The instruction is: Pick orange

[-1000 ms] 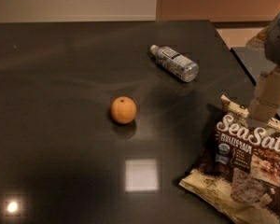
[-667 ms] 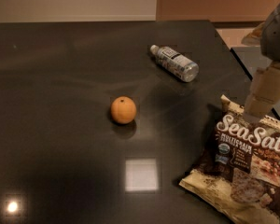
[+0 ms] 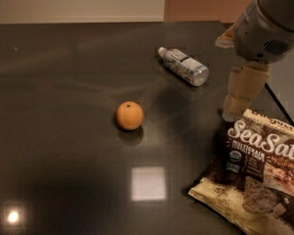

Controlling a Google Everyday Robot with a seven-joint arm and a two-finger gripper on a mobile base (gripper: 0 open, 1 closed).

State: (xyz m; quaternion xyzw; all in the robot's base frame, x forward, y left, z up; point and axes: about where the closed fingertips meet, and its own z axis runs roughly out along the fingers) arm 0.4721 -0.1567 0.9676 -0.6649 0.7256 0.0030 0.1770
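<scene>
As you read across the dark glossy table [image 3: 63,82] from its near edge, two reflections come first. A small round glare [image 3: 12,217] sits at 7 o'clock from the table's middle. A pale square patch [image 3: 148,183] sits at about 6 o'clock.

Near right, at 4 o'clock from the middle: the chip bag [image 3: 257,180]. It lies flat, dark front with a cream border and white "SeaSalt" lettering, and its right side runs out of view.

Mid-table, a little to the 9 o'clock side of the middle: the orange [image 3: 130,115]. It rests alone on the bare surface with its dark stem dot up, and a dim reflection sits just under it. Nothing touches it; the bag, the bottle and the arm are all well apart from it.

At 3 o'clock from the orange: the gripper [image 3: 233,112]. It is beige and points straight down from a grey housing [image 3: 267,31] at the upper right. Its tip is in view just beside the bag's top-left corner. You cannot tell whether it touches the bag or the table, but the gripper is spread. It holds nothing that you can see.

Farther back, at 1 o'clock from the orange: the water bottle [image 3: 183,66]. It is clear and lies on its side, cap toward 10 o'clock, with a pale label round its middle.

Beyond the far edge: a light wall [image 3: 73,1] at 12 o'clock and a tan panel [image 3: 206,1] at 1 o'clock.
</scene>
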